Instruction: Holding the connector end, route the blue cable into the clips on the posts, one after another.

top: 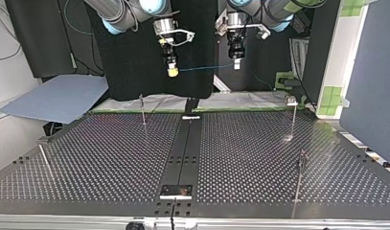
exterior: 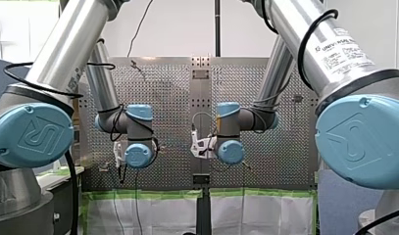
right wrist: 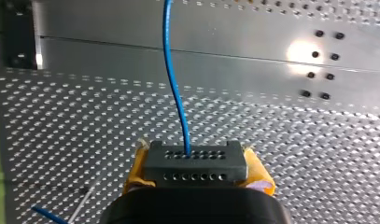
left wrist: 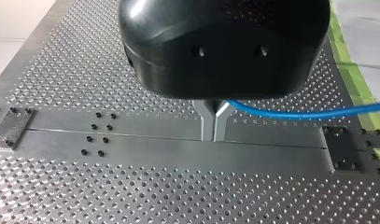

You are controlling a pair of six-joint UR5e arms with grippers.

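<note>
Robot's right gripper (top: pixel 172 71) clamps the connector (right wrist: pixel 195 161) while its left gripper (left wrist: pixel 213 127) pinches the blue cable (left wrist: pixel 299 113), apparently keeping the span taut above the posts (top: pixel 143 110).

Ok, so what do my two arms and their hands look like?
Both arms, my left arm and my right arm, are silver tubes with light blue joint caps and black cables looped along them. My right arm bears Universal Robots lettering. My left hand has a rounded black housing and slim metal fingers; my right hand is black with yellow pads.
</note>
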